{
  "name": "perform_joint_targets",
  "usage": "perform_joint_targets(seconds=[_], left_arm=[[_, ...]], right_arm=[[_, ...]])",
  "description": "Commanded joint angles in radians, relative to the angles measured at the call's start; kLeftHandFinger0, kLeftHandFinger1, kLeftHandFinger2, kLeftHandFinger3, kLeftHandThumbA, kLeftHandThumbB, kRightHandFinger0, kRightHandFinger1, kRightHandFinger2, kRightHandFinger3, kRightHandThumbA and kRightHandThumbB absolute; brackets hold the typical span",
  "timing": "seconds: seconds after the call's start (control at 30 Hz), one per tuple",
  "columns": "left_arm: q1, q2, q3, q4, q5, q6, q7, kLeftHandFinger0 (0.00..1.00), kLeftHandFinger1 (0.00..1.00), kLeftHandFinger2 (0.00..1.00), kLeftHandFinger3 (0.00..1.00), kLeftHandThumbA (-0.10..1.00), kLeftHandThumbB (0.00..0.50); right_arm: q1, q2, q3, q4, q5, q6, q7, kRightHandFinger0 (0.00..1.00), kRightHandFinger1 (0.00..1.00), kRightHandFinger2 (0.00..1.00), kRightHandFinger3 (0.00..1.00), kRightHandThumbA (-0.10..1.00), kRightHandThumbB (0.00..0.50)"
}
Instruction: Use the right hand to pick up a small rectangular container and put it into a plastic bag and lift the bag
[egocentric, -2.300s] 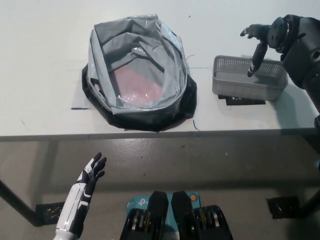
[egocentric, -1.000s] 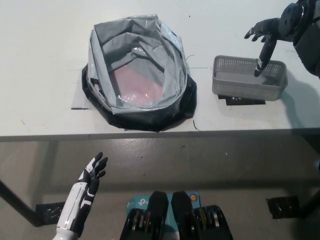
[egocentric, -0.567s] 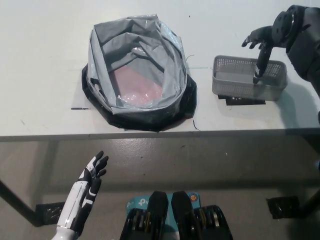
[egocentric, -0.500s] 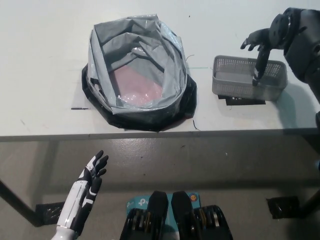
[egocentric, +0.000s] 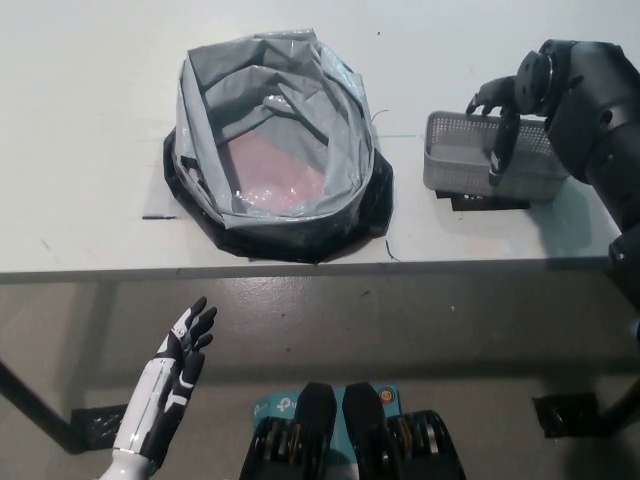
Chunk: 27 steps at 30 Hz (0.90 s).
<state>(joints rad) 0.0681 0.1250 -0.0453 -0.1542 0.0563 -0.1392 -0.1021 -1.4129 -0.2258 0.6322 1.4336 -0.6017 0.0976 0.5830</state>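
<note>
Right hand (egocentric: 497, 120) spread open over one grey container (egocentric: 470, 165); one plastic bag (egocentric: 275, 140) beside.

1. The setting looks like a robotics lab or test room, not a home or shop.
2. A plain white table (egocentric: 90, 120) with a thin edge fills the upper part of the view; this is the landmark.
3. Below the table's front edge lies a bare grey concrete-like floor (egocentric: 420, 330).
4. Short strips of black tape (egocentric: 160, 216) are stuck on the tabletop near its front edge, like position markers.
5. Dark metal table legs (egocentric: 30, 405) show under the table at the lower left.
6. No furnishing or decoration is visible around the table.
</note>
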Motion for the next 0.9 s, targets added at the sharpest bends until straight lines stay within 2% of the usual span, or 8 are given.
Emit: perform_joint_targets(seconds=[0.0,0.13,0.23,0.73,0.77,0.8,0.83,0.87], left_arm=[[-0.010,0.013,0.002,-0.030,-0.007,-0.025,-0.008,1.00,1.00,1.00,1.00,0.96,0.165],[-0.019,0.014,0.005,-0.025,-0.009,-0.029,-0.006,1.00,1.00,1.00,1.00,0.95,0.166],[-0.018,0.013,0.008,-0.030,-0.012,-0.025,-0.005,1.00,1.00,1.00,1.00,0.97,0.168],[-0.024,0.014,0.009,-0.023,-0.010,-0.039,-0.005,1.00,1.00,1.00,1.00,0.96,0.156],[-0.026,0.014,0.009,-0.023,-0.011,-0.037,-0.005,1.00,1.00,1.00,1.00,0.97,0.156],[-0.029,0.014,0.009,-0.025,-0.013,-0.033,-0.006,1.00,1.00,1.00,1.00,0.97,0.158],[-0.030,0.014,0.009,-0.027,-0.014,-0.030,-0.007,1.00,1.00,1.00,1.00,0.97,0.159],[-0.033,0.016,0.010,-0.027,-0.013,-0.029,-0.007,1.00,1.00,1.00,1.00,0.97,0.155]], right_arm=[[-0.002,0.010,0.004,0.007,-0.010,0.016,-0.029,1.00,1.00,1.00,1.00,0.99,0.499],[0.008,0.005,-0.024,0.012,0.018,0.012,-0.025,1.00,1.00,1.00,1.00,0.99,0.445],[0.017,0.002,0.001,0.014,-0.011,0.005,-0.038,1.00,1.00,1.00,1.00,1.00,0.500],[0.062,0.004,0.049,0.017,-0.050,0.056,-0.111,1.00,1.00,1.00,1.00,1.00,0.500],[0.070,0.005,0.034,0.016,-0.036,0.068,-0.144,1.00,1.00,1.00,1.00,0.74,0.435],[0.081,0.006,0.001,0.014,-0.006,0.086,-0.205,1.00,1.00,1.00,1.00,0.50,0.441],[0.085,0.006,-0.013,0.014,0.007,0.089,-0.227,1.00,1.00,1.00,1.00,0.45,0.433],[0.095,0.004,-0.024,0.009,0.012,0.069,-0.294,0.71,0.82,0.93,1.00,0.17,0.360]])
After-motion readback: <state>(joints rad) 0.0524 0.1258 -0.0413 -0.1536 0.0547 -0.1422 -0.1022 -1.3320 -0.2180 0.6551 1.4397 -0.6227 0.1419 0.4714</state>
